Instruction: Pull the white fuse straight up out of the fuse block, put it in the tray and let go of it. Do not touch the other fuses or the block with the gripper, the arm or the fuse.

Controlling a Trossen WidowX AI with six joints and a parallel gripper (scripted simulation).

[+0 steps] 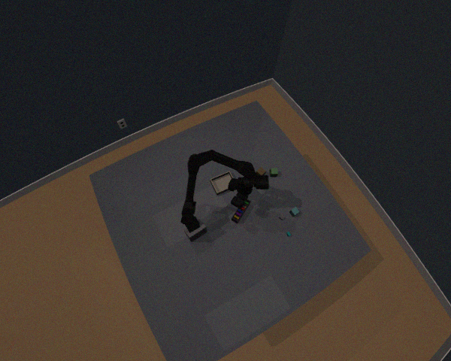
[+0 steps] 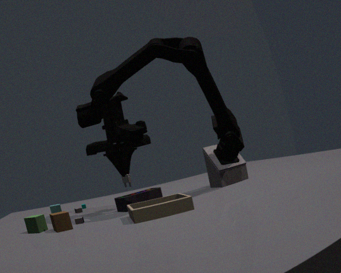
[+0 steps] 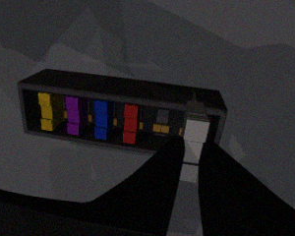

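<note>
White fuse (image 2: 126, 180) hangs pinched between the narrow fingers of the gripper (image 2: 125, 178), clear above the block (image 2: 137, 198) in the exterior view, with open air between its prongs and the block's top. In the wrist view the fuse (image 3: 195, 133) shows against the block's right end, near the vacated slot, while the yellow (image 3: 45, 112), purple (image 3: 72, 116), blue (image 3: 100, 120) and red (image 3: 130, 124) fuses sit in their slots to its left. The tray (image 2: 160, 207) lies just beside the block on its near side in the exterior view. The main risk appears to be the carry: a low sideways path could drag the fuse's prongs across the block's rim or the seated fuses, which the task forbids. The grip seems to cover only the fuse's top, so a quick swing could twist it or let it slip. A release too high or off centre could bounce it off the tray wall.
</note>
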